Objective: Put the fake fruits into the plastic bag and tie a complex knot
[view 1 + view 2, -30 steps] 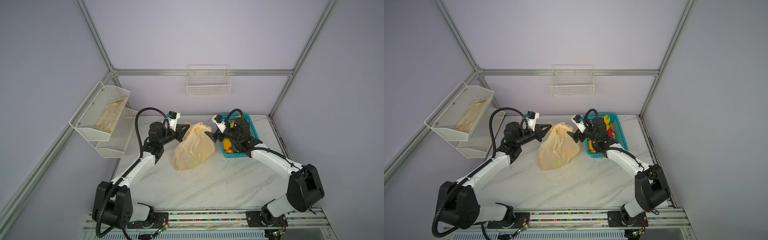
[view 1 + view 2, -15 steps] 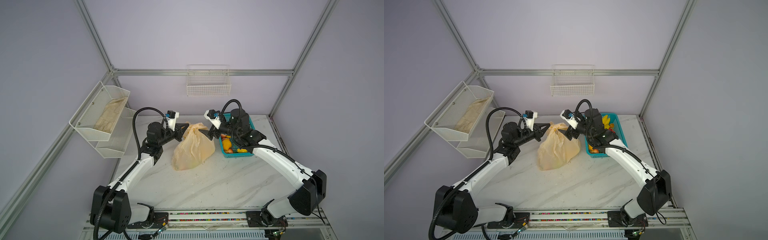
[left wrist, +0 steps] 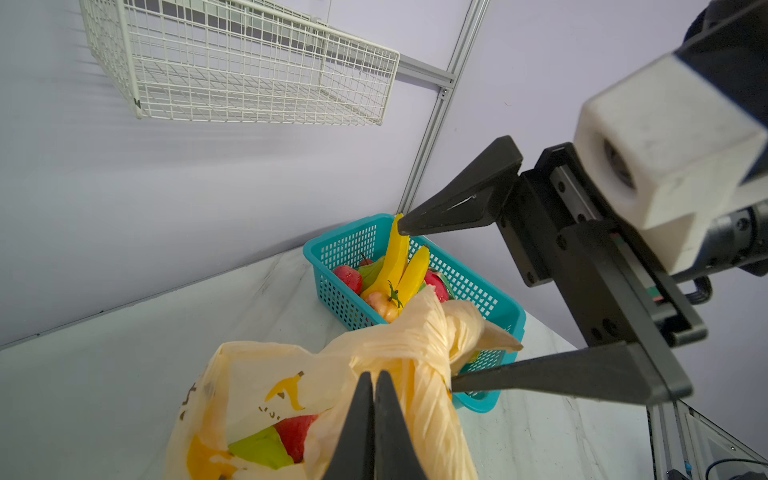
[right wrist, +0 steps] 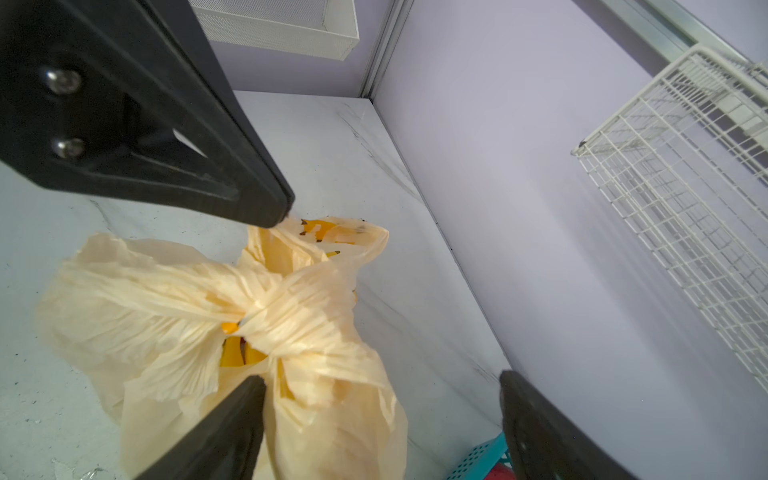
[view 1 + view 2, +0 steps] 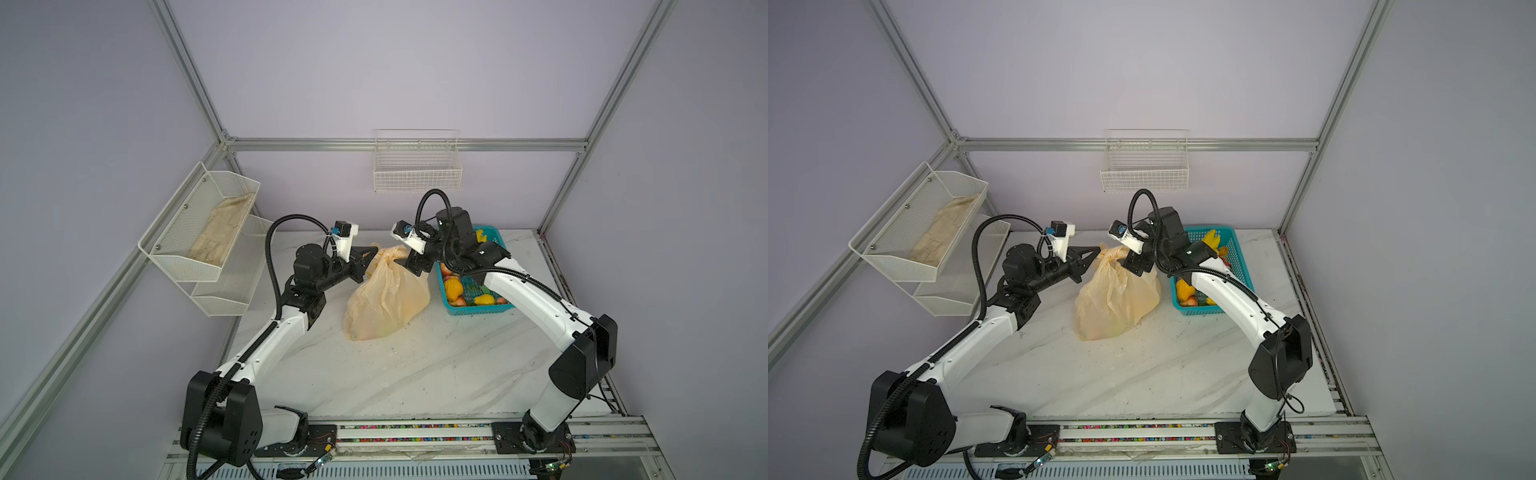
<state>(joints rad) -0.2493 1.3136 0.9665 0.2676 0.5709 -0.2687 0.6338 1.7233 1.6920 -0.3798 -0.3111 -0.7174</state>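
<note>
Here our left gripper (image 3: 374, 388) is pinched shut on the plastic bag (image 3: 249, 386); our right gripper (image 3: 426, 307) is spread apart, the knot (image 3: 432, 334) in between.

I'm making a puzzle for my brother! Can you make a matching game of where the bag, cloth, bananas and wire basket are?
1 plastic bag
2 beige cloth
3 banana bunch
4 white wire basket

A in the teal basket
B on the back wall
C on the marble table
D in the mesh shelf

Pairs: 1-C, 2-D, 3-A, 4-B
</note>
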